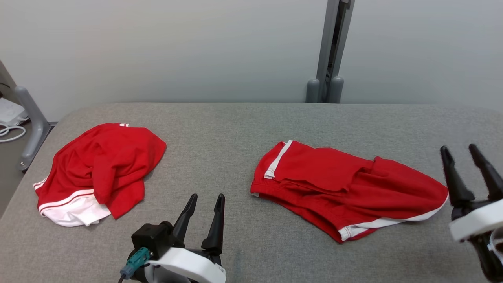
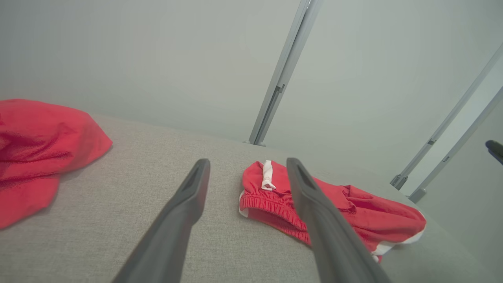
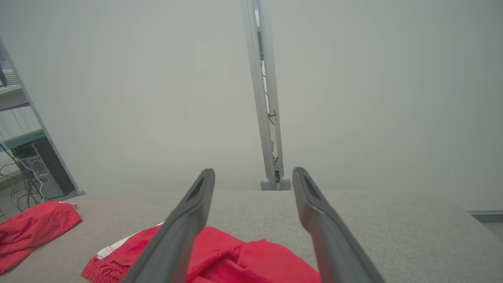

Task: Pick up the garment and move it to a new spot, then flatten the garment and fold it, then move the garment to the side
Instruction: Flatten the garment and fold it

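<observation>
Looking at red shorts [image 1: 346,188] here, roughly folded over and lying right of centre on the grey fabric counter [image 1: 220,129]. White stripe down the side, white trim along the hem, gathered elastic waistband [image 1: 275,194] toward the near-left. Not held by anything, just resting there with a few creases.

Just beside the hem end: right gripper [image 1: 459,148], fingers spread wide, gripping nothing, clear of the cloth judging by the head view. Nearer the front edge and left of the shorts: left gripper [image 1: 208,196], fingers equally wide apart, also holding nothing, with a teal connector [image 1: 135,262] plugged in at the wrist.

Over at the left end of the counter, well apart from the shorts: a second red garment [image 1: 102,173], crumpled in a heap, white band and stripes along its lower edge. Can't tell what kind of garment.

Behind the counter, a plain pale wall and a grey upright post [image 1: 332,47].

View differences, for anyone comparing:
- **Left wrist view:** waistband ribbing up close, plus two slanted grey rails [image 2: 448,118] off to the right.
- **Right wrist view:** low angle over the shorts, and a computer tower [image 3: 39,169] with cables under shelving at the far left.
- **Head view:** a white box [image 1: 10,112] with a cable past the counter's left corner.
</observation>
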Tool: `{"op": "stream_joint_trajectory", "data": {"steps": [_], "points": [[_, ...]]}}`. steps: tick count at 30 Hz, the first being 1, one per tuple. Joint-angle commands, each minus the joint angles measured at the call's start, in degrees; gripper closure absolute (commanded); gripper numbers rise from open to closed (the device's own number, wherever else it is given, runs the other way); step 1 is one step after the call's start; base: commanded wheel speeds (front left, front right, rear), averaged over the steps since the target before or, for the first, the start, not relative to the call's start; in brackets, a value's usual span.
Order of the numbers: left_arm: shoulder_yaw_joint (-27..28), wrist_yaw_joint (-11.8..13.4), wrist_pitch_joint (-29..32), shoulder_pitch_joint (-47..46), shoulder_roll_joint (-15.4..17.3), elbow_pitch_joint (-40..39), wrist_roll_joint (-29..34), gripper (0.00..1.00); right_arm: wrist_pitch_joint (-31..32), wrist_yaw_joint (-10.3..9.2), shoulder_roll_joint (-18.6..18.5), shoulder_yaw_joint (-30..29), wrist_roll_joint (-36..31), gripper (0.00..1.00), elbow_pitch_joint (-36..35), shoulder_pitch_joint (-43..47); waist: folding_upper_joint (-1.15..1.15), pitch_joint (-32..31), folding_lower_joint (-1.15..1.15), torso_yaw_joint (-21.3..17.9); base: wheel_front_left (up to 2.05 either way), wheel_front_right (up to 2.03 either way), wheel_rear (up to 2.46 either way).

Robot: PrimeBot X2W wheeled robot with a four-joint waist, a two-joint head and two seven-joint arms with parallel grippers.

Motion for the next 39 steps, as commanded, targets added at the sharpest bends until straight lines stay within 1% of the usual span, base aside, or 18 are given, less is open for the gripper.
{"op": "stream_joint_trajectory", "data": {"steps": [1,3,4,7,13,17,20,24,31,35,39], "points": [[0.6,-0.4,-0.2,0.6,0.3,-0.5,0.4,0.00,0.0,0.00,0.9,-0.6,-3.9,0.00,-4.0,3.4,0.00,-0.2,0.00,-0.5,0.00,0.00,0.00],[1.1,0.0,-0.2,0.7,0.3,-0.9,0.6,0.00,0.0,0.00,1.8,-1.6,-6.4,0.00,-7.5,5.7,0.00,-0.2,0.00,-0.6,0.00,0.00,0.00],[1.1,0.0,-0.2,0.7,0.3,-0.9,0.6,0.00,0.0,0.00,1.8,-1.6,-6.4,0.00,-7.5,5.7,0.00,-0.2,0.00,-0.6,0.00,0.00,0.00],[1.6,0.1,-0.2,1.2,0.3,-1.2,1.1,0.00,0.0,0.00,2.5,-2.4,-9.5,0.00,-9.9,8.5,0.00,0.0,0.00,-0.6,0.00,0.00,0.00],[2.1,-0.1,-0.2,1.9,0.3,-0.9,2.0,0.00,0.0,0.00,3.6,-3.1,-11.3,0.00,-10.8,10.3,0.00,0.0,0.00,-0.1,0.00,0.00,0.00],[1.0,-0.3,-0.2,1.4,0.3,-0.8,2.1,0.00,0.0,0.00,3.1,-1.5,-12.2,0.00,-10.4,9.8,0.00,0.3,0.00,1.2,0.00,0.00,0.00],[-0.1,-0.3,-0.2,0.9,0.3,-0.5,2.1,0.00,0.0,0.00,2.2,1.4,-12.7,0.00,-8.1,8.3,0.00,1.1,0.00,2.5,0.00,0.00,0.00],[-1.8,0.1,-0.2,0.6,0.3,-0.2,2.0,0.00,0.0,0.00,0.7,7.9,-13.7,0.00,-2.7,4.9,0.00,2.2,0.00,5.0,0.00,0.00,0.00],[-4.8,1.7,-0.2,-0.3,0.3,-1.3,1.2,0.00,0.0,0.00,-2.4,18.1,-13.2,0.00,6.7,-3.3,0.00,5.3,0.00,10.6,0.00,0.00,0.00],[-5.6,2.5,-0.2,0.1,0.3,-1.9,1.1,0.00,0.0,0.00,-4.0,22.3,-12.2,0.00,10.9,-6.5,0.00,6.4,0.00,13.2,0.00,0.00,0.00],[-6.0,2.9,-0.2,0.4,0.3,-2.4,1.1,0.00,0.0,0.00,-5.4,25.9,-10.7,0.00,14.0,-8.6,0.00,7.0,0.00,14.8,0.00,0.00,0.00]]}}
